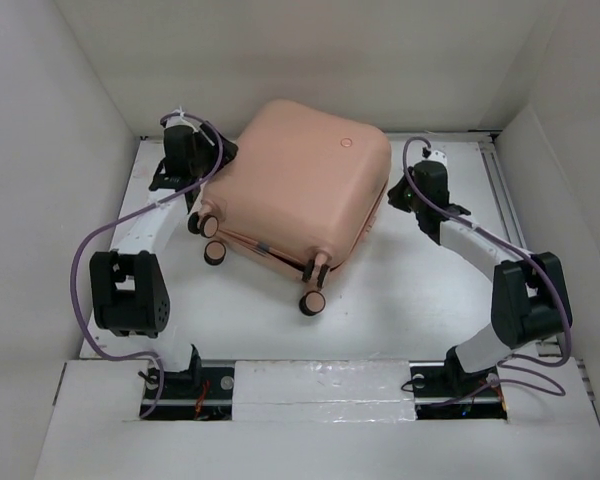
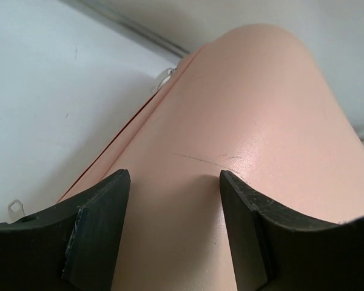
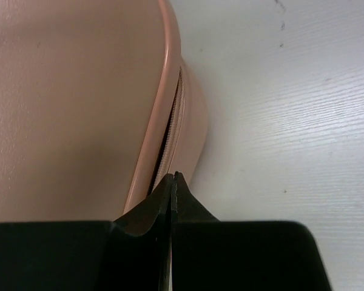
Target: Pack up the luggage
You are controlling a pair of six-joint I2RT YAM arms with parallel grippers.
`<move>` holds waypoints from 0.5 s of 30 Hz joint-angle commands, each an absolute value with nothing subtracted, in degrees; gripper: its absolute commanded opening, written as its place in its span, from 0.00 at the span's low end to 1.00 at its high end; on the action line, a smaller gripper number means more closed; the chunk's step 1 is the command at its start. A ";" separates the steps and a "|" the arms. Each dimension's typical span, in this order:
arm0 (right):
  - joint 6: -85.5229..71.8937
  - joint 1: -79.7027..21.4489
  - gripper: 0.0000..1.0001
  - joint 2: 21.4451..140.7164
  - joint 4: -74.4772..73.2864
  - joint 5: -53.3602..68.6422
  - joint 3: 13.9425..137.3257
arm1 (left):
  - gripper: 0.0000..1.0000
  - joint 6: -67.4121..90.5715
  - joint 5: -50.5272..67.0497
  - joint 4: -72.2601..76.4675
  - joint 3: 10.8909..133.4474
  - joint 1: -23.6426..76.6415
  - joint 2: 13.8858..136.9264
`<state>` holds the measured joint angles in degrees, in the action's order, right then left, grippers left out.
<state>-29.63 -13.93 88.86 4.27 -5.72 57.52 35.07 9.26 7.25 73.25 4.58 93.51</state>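
The luggage [image 1: 300, 180] is a pale pink hard-shell suitcase lying flat with its halves together, wheels [image 1: 312, 302] toward the near side and a round button mark [image 1: 345, 143] on top. My left gripper [image 1: 220, 155] is at its far left corner. In the left wrist view it [image 2: 175, 179] is open, fingers spread just over the smooth shell [image 2: 242, 121] and holding nothing. My right gripper [image 1: 392, 195] is at the case's right edge. In the right wrist view it [image 3: 175, 176] is shut, tips against the zipper seam [image 3: 170, 121] between the two halves [image 3: 67, 91].
The white table [image 1: 410, 300] is boxed in by white walls on the left, back and right. A metal rail [image 1: 505, 200] runs along the right side. Two more wheels [image 1: 215, 253] stick out at the case's left near corner.
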 commanded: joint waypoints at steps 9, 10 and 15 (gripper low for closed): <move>-31.11 -14.24 0.00 90.43 8.17 -0.18 55.63 | 0.60 33.84 -0.78 -13.18 88.06 3.60 103.08; -31.11 -14.24 0.00 90.96 8.17 0.43 55.63 | 0.60 33.84 -1.31 -13.18 88.07 3.60 105.44; -31.11 -16.00 0.00 95.00 8.17 1.49 60.20 | 0.56 36.03 3.59 -11.18 83.95 3.60 108.46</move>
<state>-30.65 -14.70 93.62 5.08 -0.38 56.40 36.05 -0.93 -7.09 87.05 2.02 107.61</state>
